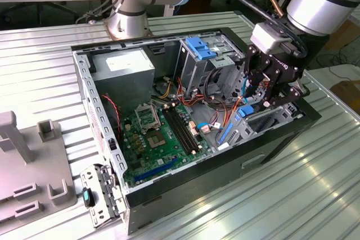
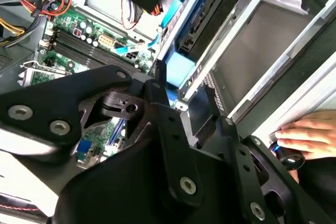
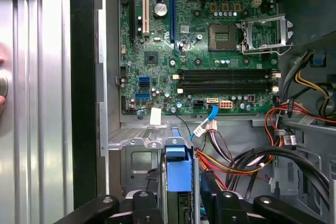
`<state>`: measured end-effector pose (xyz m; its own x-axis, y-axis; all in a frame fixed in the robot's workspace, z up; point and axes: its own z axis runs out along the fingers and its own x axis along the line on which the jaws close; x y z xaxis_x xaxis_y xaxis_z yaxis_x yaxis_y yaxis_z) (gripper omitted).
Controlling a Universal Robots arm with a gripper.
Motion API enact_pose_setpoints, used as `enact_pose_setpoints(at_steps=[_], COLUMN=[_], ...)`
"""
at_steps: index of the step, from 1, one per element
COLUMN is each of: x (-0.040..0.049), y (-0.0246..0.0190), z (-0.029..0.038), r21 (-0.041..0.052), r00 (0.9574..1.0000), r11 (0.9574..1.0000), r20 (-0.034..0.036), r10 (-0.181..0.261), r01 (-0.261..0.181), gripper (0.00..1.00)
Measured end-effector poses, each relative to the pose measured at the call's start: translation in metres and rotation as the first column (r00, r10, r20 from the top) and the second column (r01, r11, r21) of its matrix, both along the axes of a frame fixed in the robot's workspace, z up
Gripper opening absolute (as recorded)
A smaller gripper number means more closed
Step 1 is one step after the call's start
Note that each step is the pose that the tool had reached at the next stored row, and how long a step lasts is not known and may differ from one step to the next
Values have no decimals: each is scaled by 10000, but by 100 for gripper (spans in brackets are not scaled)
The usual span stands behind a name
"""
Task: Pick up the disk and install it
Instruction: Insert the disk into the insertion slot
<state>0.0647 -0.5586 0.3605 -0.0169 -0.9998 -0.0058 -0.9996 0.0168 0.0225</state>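
Disk [image 3: 178, 171] (bright blue rail, edge-on) sits at the tool [image 3: 186, 201].

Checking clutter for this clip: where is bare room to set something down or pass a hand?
Free: ribbed table along the case's near wall, and between the grey fixture and the arm's base. Crowded: cables between the motherboard and the gripper.

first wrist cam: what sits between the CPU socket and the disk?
In the first wrist view, the black memory slots and then the bay's metal frame lie between the CPU socket and the disk.
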Motion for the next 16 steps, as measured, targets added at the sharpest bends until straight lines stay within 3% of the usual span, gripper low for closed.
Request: enact_pose_setpoints(at_steps=[1, 4, 7, 9, 16], x=[4, 125, 281, 455, 479], y=[0, 0, 0, 1, 1], z=[0, -8, -13, -18, -19], r21=[0, 3, 2, 1, 1], r00=[10000, 10000, 10000, 10000, 10000], r11=[10000, 10000, 10000, 10000, 10000], r20=[0, 0, 0, -1, 0], r10=[0, -5, -7, -8, -9], r01=[0, 5, 7, 8, 9], gripper=[44, 36, 18, 11, 11])
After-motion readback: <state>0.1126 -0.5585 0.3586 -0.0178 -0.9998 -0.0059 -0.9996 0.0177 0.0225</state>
